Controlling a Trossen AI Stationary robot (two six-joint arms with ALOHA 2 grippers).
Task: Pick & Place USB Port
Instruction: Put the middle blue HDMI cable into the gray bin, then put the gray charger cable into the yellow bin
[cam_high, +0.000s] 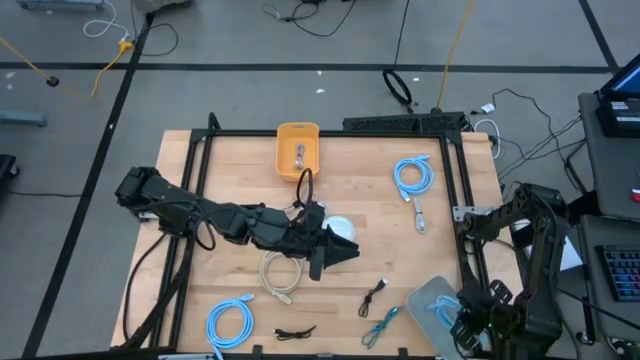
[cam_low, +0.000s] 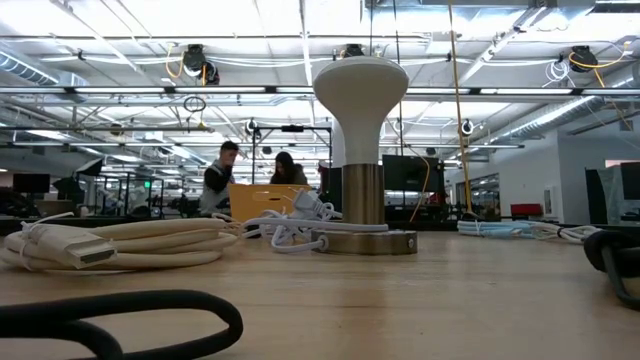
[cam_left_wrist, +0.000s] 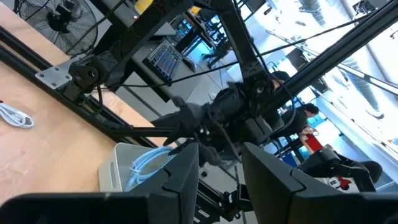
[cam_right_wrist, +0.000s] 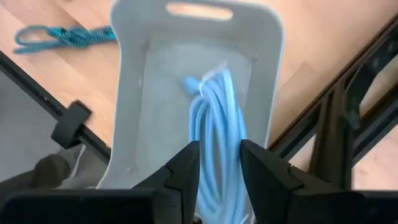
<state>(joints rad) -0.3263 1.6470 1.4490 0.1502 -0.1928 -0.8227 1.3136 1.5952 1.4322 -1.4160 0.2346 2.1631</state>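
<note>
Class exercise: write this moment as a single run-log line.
right gripper: over grey tray, fingers apart astride light blue cable | left gripper: mid-table, open, empty | yellow bin: holds connector

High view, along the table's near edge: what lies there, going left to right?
Coiled light-blue cable → small black cable → teal cable → grey tray holding a light-blue cable, with the right claw over it.
</note>
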